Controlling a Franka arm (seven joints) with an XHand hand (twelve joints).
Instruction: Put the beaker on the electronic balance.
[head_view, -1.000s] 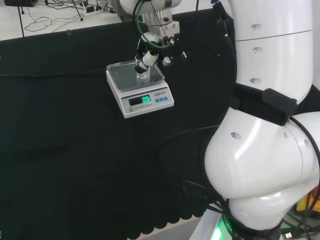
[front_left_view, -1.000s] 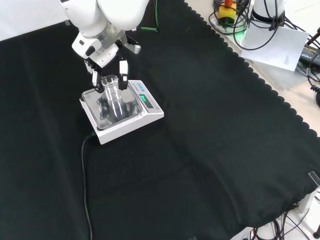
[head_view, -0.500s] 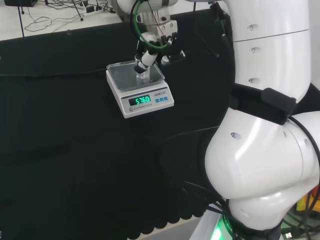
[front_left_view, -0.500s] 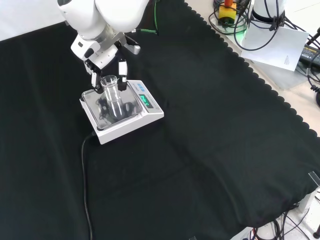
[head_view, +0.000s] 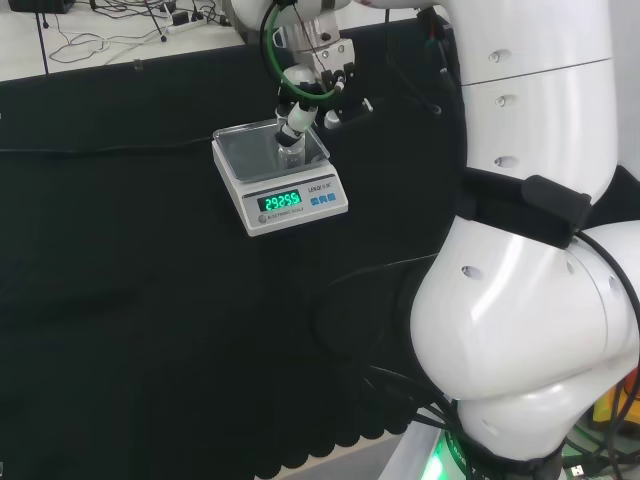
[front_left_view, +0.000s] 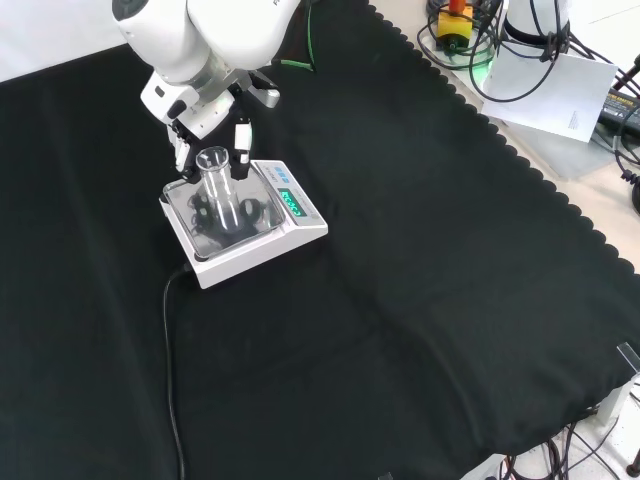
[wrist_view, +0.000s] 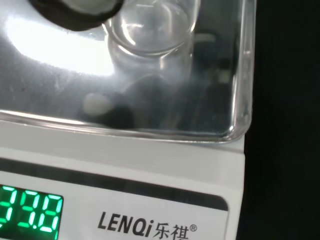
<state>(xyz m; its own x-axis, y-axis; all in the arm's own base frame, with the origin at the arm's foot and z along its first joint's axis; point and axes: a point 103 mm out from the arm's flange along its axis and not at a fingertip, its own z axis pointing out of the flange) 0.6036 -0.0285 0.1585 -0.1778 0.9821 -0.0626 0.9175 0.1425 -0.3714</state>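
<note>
Front view: hand (front_left_view: 205, 115) still at beaker (front_left_view: 219, 186) rim.

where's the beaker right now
The beaker stands upright on the steel pan of the electronic balance, at the front view's upper left, with the hand just behind it and its fingers beside the rim.
</note>
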